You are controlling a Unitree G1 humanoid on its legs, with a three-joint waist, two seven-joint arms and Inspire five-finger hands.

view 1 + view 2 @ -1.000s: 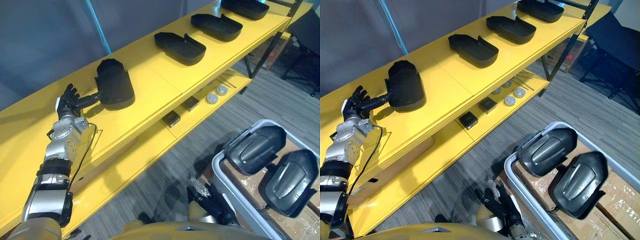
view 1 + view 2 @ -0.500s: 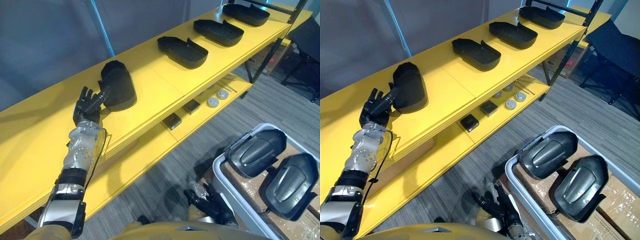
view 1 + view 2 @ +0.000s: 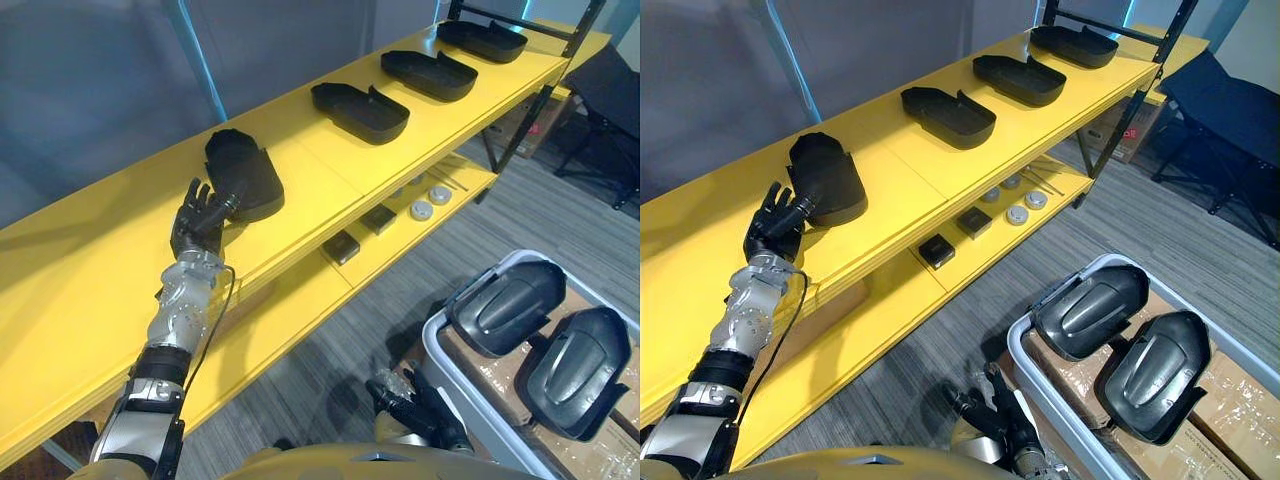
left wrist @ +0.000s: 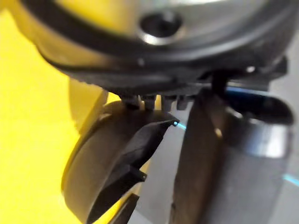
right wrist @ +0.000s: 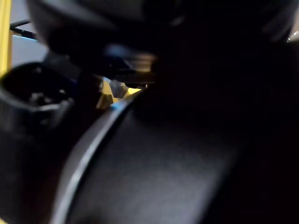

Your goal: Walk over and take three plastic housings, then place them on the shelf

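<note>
Left hand (image 3: pixel 200 212) lies on the top board of the yellow shelf (image 3: pixel 300 165), fingers straight and loosely spread, grasping nothing; its fingertips reach the near end of the nearest housing (image 3: pixel 243 176). That housing sits hollow side up on the board, just beyond the hand. Further along the same board are three more housings (image 3: pixel 360 98), (image 3: pixel 428 74), (image 3: pixel 483 40), each hollow side up and apart from its neighbours. From close in, the left wrist view shows the nearest housing's rounded edge resting on the yellow surface, with a dark finger lying across it. The head views supply the wider layout: a lower shelf (image 3: pixel 300 300) carries two dark square blocks (image 3: pixel 341 246) and four round discs (image 3: pixel 421 211), and a grey bin (image 3: pixel 440 350) on the floor at the robot's right holds two housings (image 3: pixel 505 307), (image 3: pixel 580 355) side by side. Right hand (image 3: pixel 415 410) hangs low beside the bin, fingers relaxed and empty. The right wrist view shows a dark curved surface, too close to identify.
</note>
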